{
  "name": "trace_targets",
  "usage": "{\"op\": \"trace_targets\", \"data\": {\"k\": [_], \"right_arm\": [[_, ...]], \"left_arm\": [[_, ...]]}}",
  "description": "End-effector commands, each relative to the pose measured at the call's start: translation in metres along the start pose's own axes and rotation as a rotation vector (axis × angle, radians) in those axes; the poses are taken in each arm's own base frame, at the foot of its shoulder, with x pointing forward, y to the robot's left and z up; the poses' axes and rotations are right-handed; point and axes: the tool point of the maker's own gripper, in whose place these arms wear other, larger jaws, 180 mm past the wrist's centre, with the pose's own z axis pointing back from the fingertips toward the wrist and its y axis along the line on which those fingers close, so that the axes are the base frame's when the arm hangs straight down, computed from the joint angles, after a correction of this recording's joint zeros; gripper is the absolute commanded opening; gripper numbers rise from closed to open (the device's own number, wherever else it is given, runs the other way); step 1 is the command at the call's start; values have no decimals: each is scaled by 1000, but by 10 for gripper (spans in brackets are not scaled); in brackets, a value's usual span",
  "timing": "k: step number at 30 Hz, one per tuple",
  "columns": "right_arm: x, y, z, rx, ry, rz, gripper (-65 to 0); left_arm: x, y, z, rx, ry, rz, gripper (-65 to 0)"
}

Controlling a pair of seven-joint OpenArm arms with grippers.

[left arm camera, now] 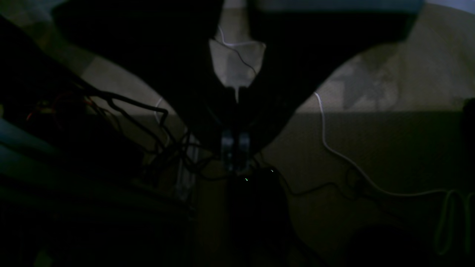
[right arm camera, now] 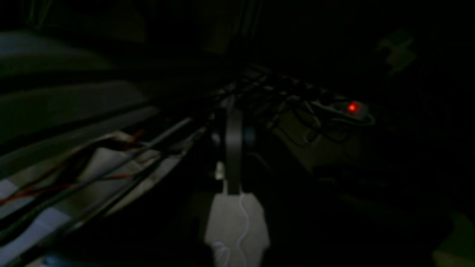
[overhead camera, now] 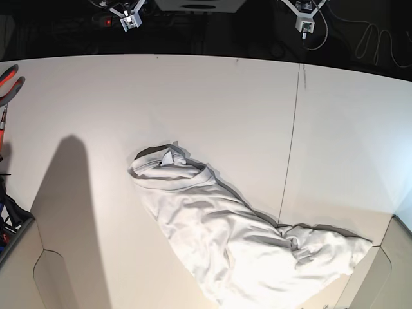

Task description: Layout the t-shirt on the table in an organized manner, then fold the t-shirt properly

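Observation:
The white t-shirt [overhead camera: 225, 238] lies crumpled on the white table [overhead camera: 212, 103], running from its ribbed collar [overhead camera: 174, 177] near the middle down to the front right corner. Both arms are drawn back beyond the table's far edge, well away from the cloth. My right gripper [overhead camera: 131, 19] is at the top left and my left gripper [overhead camera: 305, 24] at the top right. The wrist views are dark: the left gripper [left arm camera: 235, 145] and the right gripper [right arm camera: 233, 144] each show fingers pressed together with nothing between them. Neither wrist view shows the shirt.
A thin dark seam [overhead camera: 293, 129] crosses the table right of centre. Orange-handled pliers [overhead camera: 9, 84] lie at the left edge. Cables [overhead camera: 380, 38] hang behind the far edge, along with a power strip showing a red light [right arm camera: 352, 108]. A broad shadow [overhead camera: 71, 212] covers the front left.

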Motion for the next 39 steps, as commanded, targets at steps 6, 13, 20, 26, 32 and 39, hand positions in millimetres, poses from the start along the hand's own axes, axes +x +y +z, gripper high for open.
{"op": "trace_targets", "data": {"k": [6, 13, 20, 26, 32, 39], "right_arm": [[-4, 10, 29, 29, -49, 28, -650], [-2, 30, 64, 64, -104, 46, -650], [31, 45, 109, 97, -223, 88, -650], [88, 52, 148, 93, -388, 117, -650], [144, 51, 176, 72, -544, 159, -650], [208, 40, 187, -15, -701, 324, -650]], "left_arm": [[7, 8, 35, -5, -79, -36, -650], [14, 16, 78, -28, -132, -126, -650], [53, 11, 130, -93, -238, -266, -650], [110, -11, 172, -163, -359, -398, -650], [175, -38, 206, -184, -508, -442, -650], [237, -58, 226, -197, -704, -467, -650]]}}
